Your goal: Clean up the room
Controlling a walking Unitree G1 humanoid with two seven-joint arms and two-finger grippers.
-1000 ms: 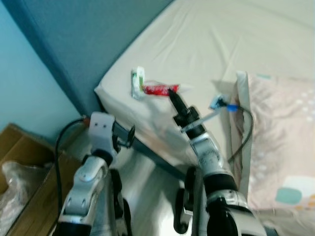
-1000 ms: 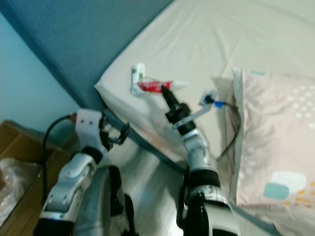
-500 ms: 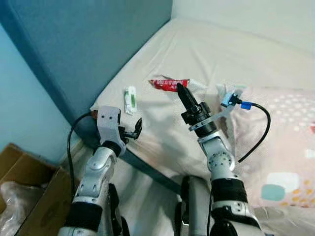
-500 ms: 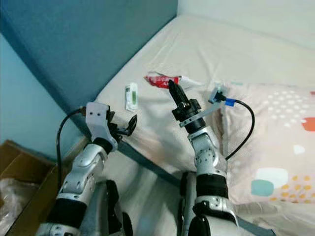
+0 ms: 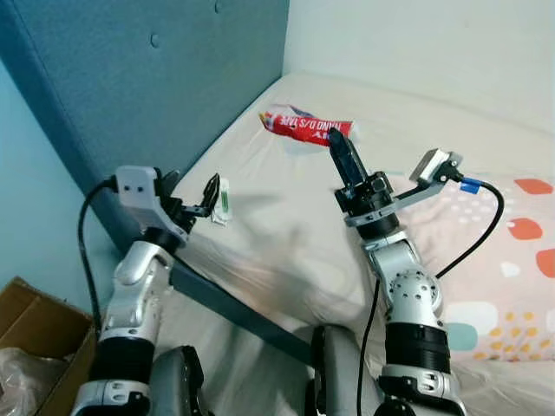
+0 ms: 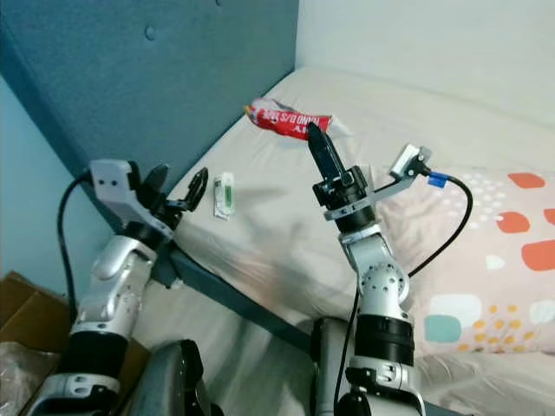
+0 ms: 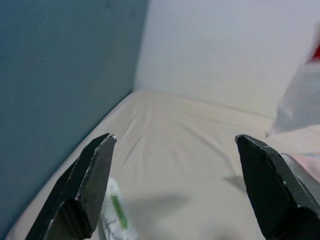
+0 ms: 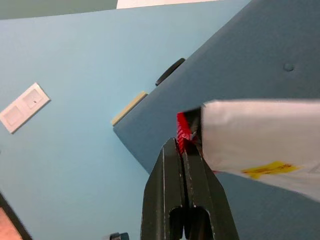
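**Right hand lifting a red nano tape wrapper above the bed; left hand open beside a small sachet**

The right hand (image 5: pixel 340 143) is raised over the cream-sheeted bed (image 5: pixel 286 217), its two black fingers pressed together on one end of a red and white crinkled plastic nano tape wrapper (image 5: pixel 305 127). In the right wrist view the closed fingers (image 8: pixel 181 175) pinch the wrapper's red edge, and the white reverse of the wrapper (image 8: pixel 260 142) hangs to one side against the blue padded headboard (image 8: pixel 260 60) and a light blue wall (image 8: pixel 75 150) bearing a white switch plate (image 8: pixel 25 104).

The left hand (image 6: pixel 178 192) is held near the corner of the mattress, its fingers spread wide and holding nothing. Just beyond its fingertips a small white sachet with a green stripe (image 6: pixel 225 194) lies flat on the sheet, close to the headboard; in the left wrist view the sachet (image 7: pixel 116 215) appears between the two open fingers (image 7: pixel 85 185), nearer the one on the headboard side.

A cream pillow printed with orange and teal patches (image 5: pixel 512 269) lies on the bed to the robot's right. A brown cardboard box (image 5: pixel 35 329) stands on the floor at the robot's left, beside the bed.
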